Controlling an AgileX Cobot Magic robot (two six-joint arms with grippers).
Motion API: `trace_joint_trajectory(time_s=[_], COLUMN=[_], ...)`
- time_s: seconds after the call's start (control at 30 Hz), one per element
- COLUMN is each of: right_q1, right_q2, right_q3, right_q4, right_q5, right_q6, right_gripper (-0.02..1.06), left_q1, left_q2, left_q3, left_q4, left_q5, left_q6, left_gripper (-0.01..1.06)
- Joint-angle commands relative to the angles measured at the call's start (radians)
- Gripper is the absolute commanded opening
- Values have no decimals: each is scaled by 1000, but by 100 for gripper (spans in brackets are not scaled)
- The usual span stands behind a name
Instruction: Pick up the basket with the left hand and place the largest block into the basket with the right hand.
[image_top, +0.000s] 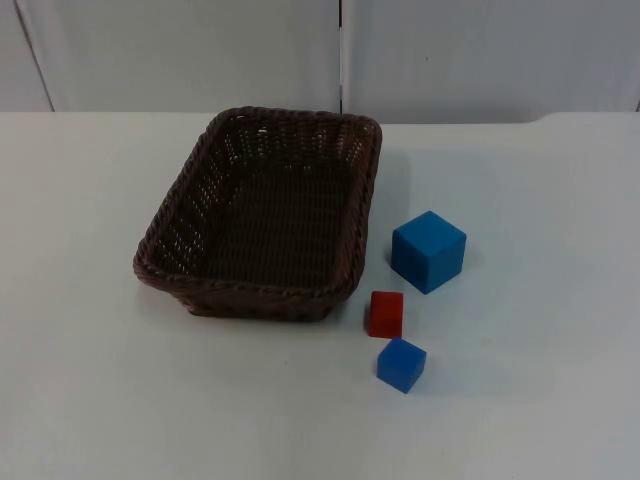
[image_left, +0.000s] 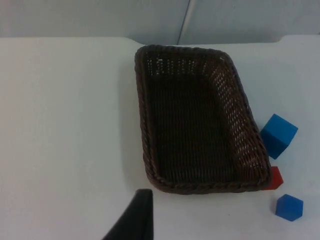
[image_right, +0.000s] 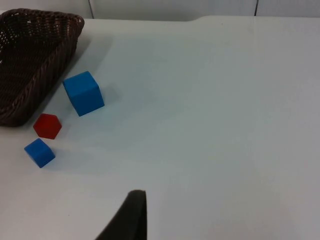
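Basket (image_top: 262, 215), woven, stiff and probably light, sits ahead of the left gripper (image_left: 135, 220), best taken by its near rim; the large blue block (image_right: 83, 93), rigid and flat-sided, lies well ahead of the right gripper (image_right: 131, 215); I cannot tell either's opening.

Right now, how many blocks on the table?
3, all beside the basket, none inside it. Big blue block is nearest the wall, red block sits by the basket's front corner, small blue block is just in front of it.

A white table top (image_top: 560, 400) ends at a grey partition wall (image_top: 480, 50) with vertical seams.
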Motion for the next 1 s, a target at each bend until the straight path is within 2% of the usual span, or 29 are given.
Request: trace_joint_trajectory(time_s=[0.0, 0.2, 0.53, 0.8, 0.97], right_q1=[-3, -3, -3, -3, -3], right_q2=[-3, -3, -3, -3, -3], right_q3=[7, 7, 7, 7, 7], right_q4=[3, 3, 3, 3, 3], right_q5=[-4, -4, -4, -4, -4], right_q6=[-6, -6, -6, -6, -6], right_gripper=[105, 105, 105, 105, 105], left_q1=[1, 1, 1, -3, -5], left_q2=[22, 122, 294, 408, 485], left_q3=[-9, -9, -9, -17, -87], left_q4=[-56, -182, -297, -341, -333], left_q5=[-18, -32, -53, -85, -73], left_q6=[45, 168, 296, 358, 358], left_gripper=[105, 105, 105, 105, 105])
